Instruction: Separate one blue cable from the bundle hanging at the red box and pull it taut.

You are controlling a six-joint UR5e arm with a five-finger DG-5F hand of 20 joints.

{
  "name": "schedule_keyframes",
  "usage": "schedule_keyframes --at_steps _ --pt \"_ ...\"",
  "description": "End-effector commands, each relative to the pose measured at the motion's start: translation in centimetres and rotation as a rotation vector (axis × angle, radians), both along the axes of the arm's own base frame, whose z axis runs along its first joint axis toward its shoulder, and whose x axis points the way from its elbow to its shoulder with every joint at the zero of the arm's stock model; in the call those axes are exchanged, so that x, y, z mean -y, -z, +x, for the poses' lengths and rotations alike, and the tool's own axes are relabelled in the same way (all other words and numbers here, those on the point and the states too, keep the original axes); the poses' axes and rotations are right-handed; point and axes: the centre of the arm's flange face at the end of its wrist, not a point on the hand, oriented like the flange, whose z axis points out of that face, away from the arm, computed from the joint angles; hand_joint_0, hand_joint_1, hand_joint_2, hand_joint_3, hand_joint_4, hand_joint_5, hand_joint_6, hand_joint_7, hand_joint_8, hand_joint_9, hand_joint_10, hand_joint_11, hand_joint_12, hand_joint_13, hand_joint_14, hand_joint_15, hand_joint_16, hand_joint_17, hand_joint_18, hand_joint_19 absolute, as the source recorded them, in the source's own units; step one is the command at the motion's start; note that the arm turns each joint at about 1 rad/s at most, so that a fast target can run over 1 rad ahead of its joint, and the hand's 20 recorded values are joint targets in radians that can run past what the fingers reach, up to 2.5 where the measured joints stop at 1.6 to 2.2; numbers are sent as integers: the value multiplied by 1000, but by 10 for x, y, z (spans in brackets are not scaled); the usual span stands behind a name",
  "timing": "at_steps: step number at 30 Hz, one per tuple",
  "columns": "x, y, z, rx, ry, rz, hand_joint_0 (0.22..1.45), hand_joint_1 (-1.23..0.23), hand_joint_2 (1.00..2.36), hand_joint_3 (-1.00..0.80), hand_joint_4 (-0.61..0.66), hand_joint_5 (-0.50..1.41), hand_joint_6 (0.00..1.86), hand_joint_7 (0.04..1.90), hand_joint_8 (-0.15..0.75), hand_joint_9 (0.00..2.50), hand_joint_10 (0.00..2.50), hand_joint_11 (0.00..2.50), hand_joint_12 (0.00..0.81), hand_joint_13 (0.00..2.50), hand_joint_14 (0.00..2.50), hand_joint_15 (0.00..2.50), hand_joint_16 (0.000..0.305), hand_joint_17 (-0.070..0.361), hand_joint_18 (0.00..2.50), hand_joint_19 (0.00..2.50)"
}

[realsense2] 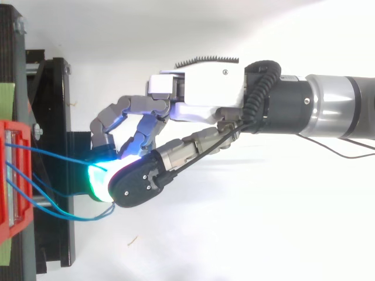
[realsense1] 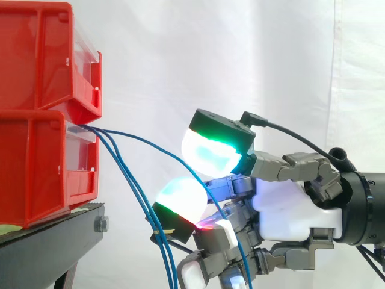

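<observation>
Left of the hand [realsense1: 289, 205], at the lower red box [realsense1: 42, 162], one blue cable [realsense1: 153, 146] leaves the bundle [realsense1: 139, 201] and slopes rightward and down to the hand, whose curled glowing pads [realsense1: 210, 152] are around it but not yet closed on it, while the rest hang slack just left of the lower pad.

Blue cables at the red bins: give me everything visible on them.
The blue cables are thin, glossy strands leaving the front of the lower red bin and hanging slack, down and rightward. One blue cable arcs apart from the rest and runs between glowing pads of the robot hand, which are not yet closed on it, then drops. None looks taut.
</observation>
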Motion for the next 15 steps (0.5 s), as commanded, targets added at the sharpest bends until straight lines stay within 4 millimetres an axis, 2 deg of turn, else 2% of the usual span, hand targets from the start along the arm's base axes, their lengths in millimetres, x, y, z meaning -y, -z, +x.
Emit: schedule_keyframes --at_steps 1,7,15 --pt "-1 1 0 -1 -1 0 616 -566 1013 -263 213 -208 849 1071 365 1002 16 1001 416 917 18 548 52 117 1039 684" --pt "-1 -1 0 1 -2 1 617 -620 1012 -175 196 -207 892 1027 387 1020 14 1013 435 945 15 551 56 126 1088 651" --pt "-1 -1 0 1 -2 1 637 -712 1013 -113 101 -203 896 1033 384 1030 14 1060 431 948 18 556 55 124 1083 639"
